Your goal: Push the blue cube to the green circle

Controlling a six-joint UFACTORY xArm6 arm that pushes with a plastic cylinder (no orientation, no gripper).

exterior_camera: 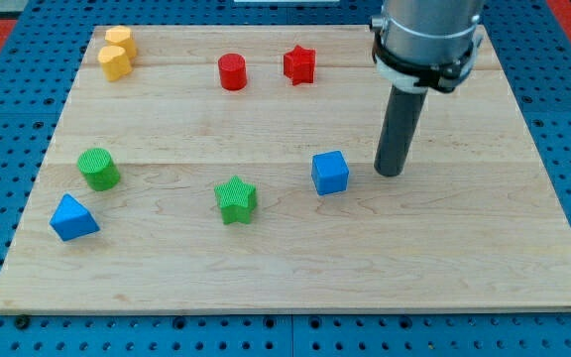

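Tip (390,174) down just right of blue cube (330,172) near board centre, apart; green cylinder (98,168) toward left edge; no jaws or readable writing.

No readable text, label, brand, number or sign anywhere in the camera view.
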